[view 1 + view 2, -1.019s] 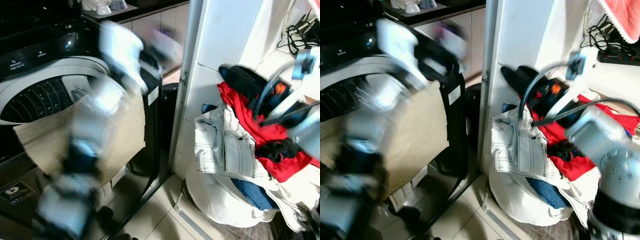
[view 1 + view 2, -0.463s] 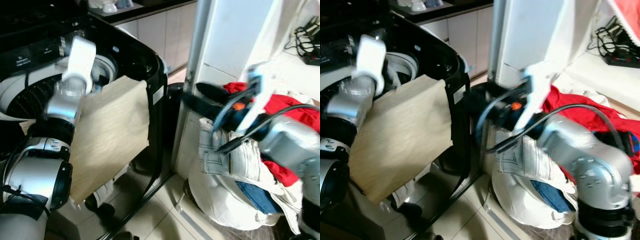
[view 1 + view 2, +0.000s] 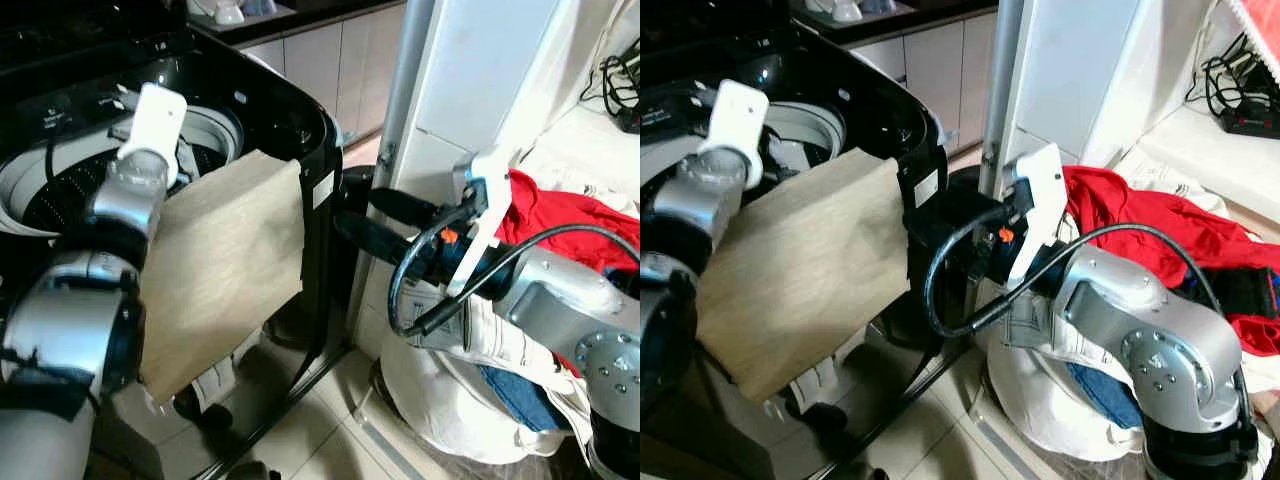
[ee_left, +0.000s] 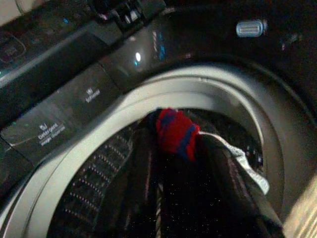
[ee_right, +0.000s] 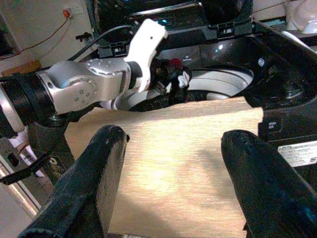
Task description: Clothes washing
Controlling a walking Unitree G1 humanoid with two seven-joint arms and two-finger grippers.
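Left wrist view – left gripper (image 4: pixel 176 148) pinching red-blue cloth (image 4: pixel 175 132) over washer drum (image 4: pixel 94 183), right gripper (image 5: pixel 173 168) spread wide

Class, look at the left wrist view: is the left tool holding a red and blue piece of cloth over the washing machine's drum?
Yes: the left tool grips a red and blue cloth between its black fingers, above the washing machine drum.

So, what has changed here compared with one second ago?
The right gripper left the laundry pile and swung toward the washing machine, fingers open. The left gripper reached over the drum, shut on a red and blue cloth. The pile and cardboard sheet stayed.
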